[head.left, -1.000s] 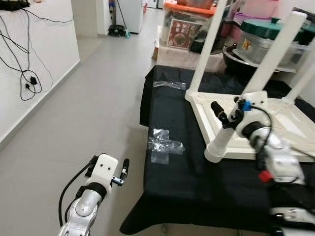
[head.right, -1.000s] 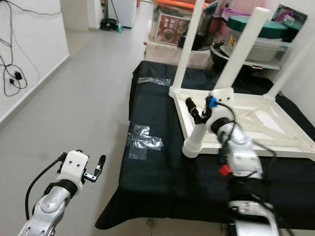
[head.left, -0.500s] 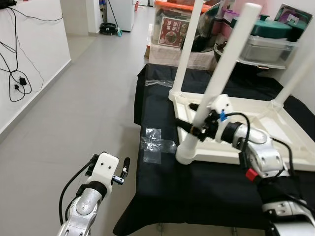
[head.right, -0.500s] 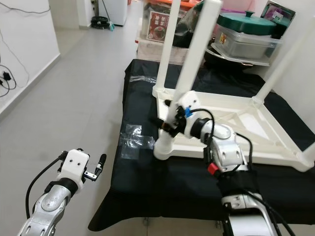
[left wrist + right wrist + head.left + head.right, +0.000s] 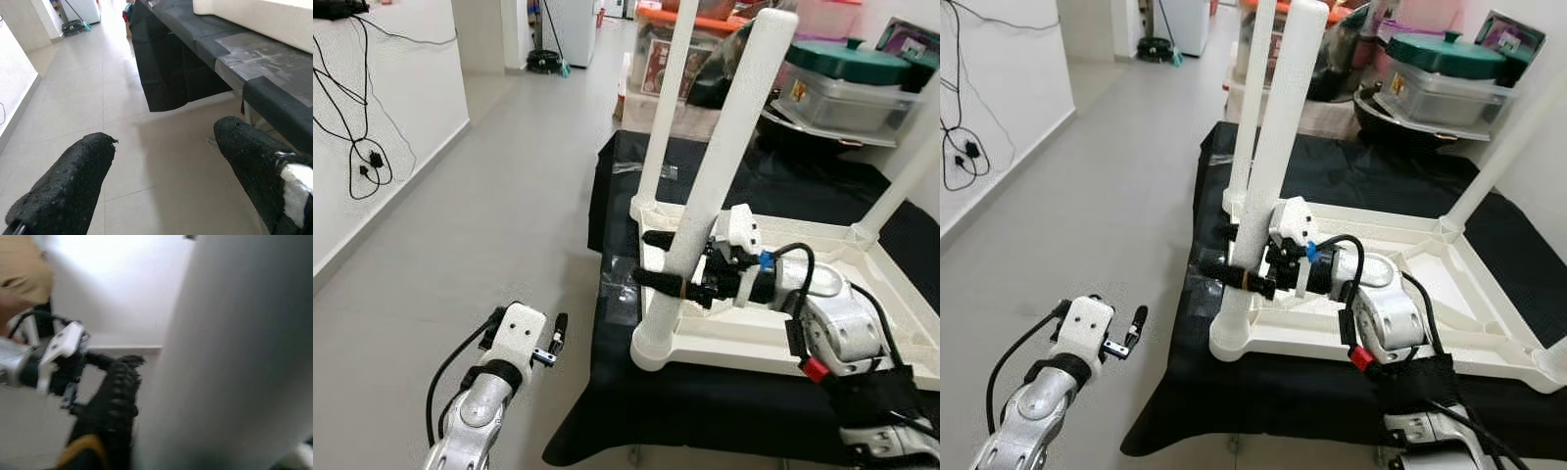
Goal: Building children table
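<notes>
Right tool (image 5: 658, 262) sits at centre frame, its two black fingers either side of the near white cylindrical plastic leg (image 5: 710, 191) — pinching it low on the shaft, just above the socket. The upturned white plastic children's table top (image 5: 773, 333) lies underside-up on the black-cloth-covered desk (image 5: 724, 401), right half of the frame. The gripped leg stands in its near-left corner socket at lower centre, leaning slightly toward upper right. A second white leg (image 5: 668, 98) rises behind it at upper centre, and a third (image 5: 901, 186) at the right edge.

Left tool (image 5: 554, 340) hangs idle at lower left over the grey tiled floor (image 5: 489, 215), fingers spread, nothing between them.

Step, as I read it: seating or tightening this leg in its corner socket. To do it well:
- keep the grip low, near the socket — less leverage to tip the leg
- bring the shaft square to the frame before pressing or twisting
- push along the leg's axis, not sideways; the top sits near the desk edge and could slide
- patches of clear tape (image 5: 625, 294) lie on the cloth just left of the corner — don't snag them.
</notes>
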You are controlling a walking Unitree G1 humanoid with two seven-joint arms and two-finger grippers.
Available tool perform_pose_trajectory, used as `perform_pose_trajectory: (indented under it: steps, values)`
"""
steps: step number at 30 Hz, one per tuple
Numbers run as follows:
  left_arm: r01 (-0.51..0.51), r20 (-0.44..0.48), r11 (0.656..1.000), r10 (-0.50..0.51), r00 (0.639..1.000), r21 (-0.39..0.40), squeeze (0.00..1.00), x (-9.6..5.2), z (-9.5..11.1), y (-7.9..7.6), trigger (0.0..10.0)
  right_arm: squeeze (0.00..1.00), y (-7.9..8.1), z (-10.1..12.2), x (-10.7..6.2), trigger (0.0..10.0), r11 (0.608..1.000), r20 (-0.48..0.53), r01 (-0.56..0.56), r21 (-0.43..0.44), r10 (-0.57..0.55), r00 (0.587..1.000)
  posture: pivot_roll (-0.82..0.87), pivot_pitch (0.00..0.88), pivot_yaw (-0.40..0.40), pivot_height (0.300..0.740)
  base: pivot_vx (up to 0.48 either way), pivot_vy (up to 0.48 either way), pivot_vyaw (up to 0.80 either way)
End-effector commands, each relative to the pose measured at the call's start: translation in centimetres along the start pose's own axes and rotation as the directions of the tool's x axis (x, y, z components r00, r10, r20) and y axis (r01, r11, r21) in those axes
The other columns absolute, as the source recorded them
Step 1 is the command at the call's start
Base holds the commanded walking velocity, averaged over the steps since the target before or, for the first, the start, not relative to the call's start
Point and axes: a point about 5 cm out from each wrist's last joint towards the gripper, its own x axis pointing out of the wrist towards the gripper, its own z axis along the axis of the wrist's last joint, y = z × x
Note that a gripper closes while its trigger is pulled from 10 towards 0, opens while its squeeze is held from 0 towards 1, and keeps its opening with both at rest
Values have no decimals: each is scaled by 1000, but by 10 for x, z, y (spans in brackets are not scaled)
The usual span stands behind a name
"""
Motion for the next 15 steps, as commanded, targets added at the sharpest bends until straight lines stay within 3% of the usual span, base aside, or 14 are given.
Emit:
perform_pose_trajectory:
  steps: [1,6,7,8,9,10,11,12,13,15]
  values:
    - [14,-14,1000,-14,1000,-3,0,-2,-5,-5,10000,0,-8,-3,-6,0,997,-34,78,-14,-78,996,73,0,-145,740,0,0,0]
    - [13,-16,1000,-13,1000,-3,0,-3,-5,-5,10000,0,-10,-12,-9,0,988,-84,155,15,-153,985,75,0,-146,740,0,0,0]
    - [13,-17,1000,-13,1000,-4,0,-4,-5,-5,10000,0,-14,-20,-12,0,972,-135,234,35,-228,964,74,0,-144,740,0,0,0]
    - [13,-17,1000,-13,1000,-4,0,-4,-5,-5,10000,0,-14,-20,-12,0,972,-135,234,35,-228,964,74,0,-144,740,0,0,0]
    - [15,-17,1000,-15,1000,-4,0,-3,-5,-5,10000,0,-28,-38,-19,0,887,-247,459,59,-432,867,69,0,-141,740,0,0,0]
    - [16,-17,1000,-16,1000,-4,0,-3,-5,-6,10000,0,-32,-46,-22,0,838,-294,542,56,-505,811,68,0,-140,740,0,0,0]
    - [16,-17,1000,-16,1000,-4,0,-3,-5,-6,10000,0,-32,-46,-22,0,838,-294,542,56,-505,811,68,0,-140,740,0,0,0]
    - [17,-17,1000,-18,1000,-4,0,-3,-5,-6,10000,0,-39,-56,-28,0,741,-328,668,67,-616,716,66,0,-139,740,0,0,0]
    - [18,-17,1000,-18,1000,-4,0,-3,-6,-6,10000,0,-43,-63,-32,0,669,-350,740,73,-678,647,66,0,-139,740,0,0,0]
    - [21,-17,1000,-21,1000,-3,0,-2,-5,-8,10000,0,-56,-87,-66,0,332,-453,943,2,-841,297,73,0,-143,740,0,0,0]
